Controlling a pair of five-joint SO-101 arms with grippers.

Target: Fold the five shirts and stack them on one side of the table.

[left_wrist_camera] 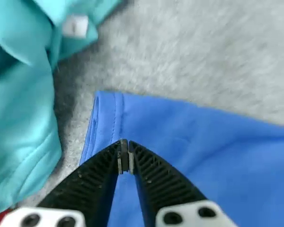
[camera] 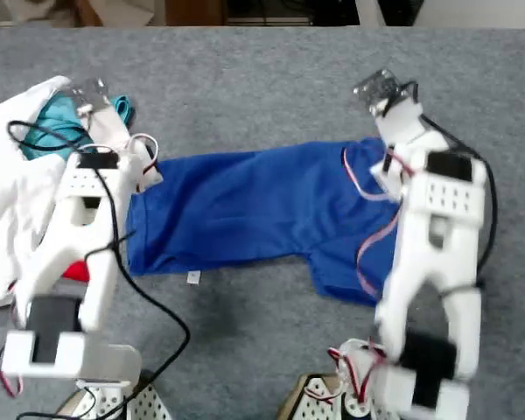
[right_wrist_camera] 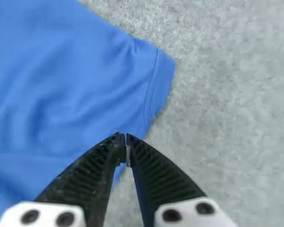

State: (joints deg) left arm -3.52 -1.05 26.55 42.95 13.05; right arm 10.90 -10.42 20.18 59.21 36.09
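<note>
- Two grippers have their tips pressed together. The left gripper (left_wrist_camera: 124,161) sits over the hemmed edge of the blue shirt (left_wrist_camera: 203,156), and the right gripper (right_wrist_camera: 124,149) sits at the shirt's border beside a sleeve hem.
- Neither one pinches cloth.
- We see the blue shirt spread across the centre of the high view on the grey table (camera: 245,79).
- At the left of that frame, a teal shirt (camera: 57,122), a white shirt (camera: 17,192) and a bit of red cloth (camera: 74,271) lie heaped.
</note>
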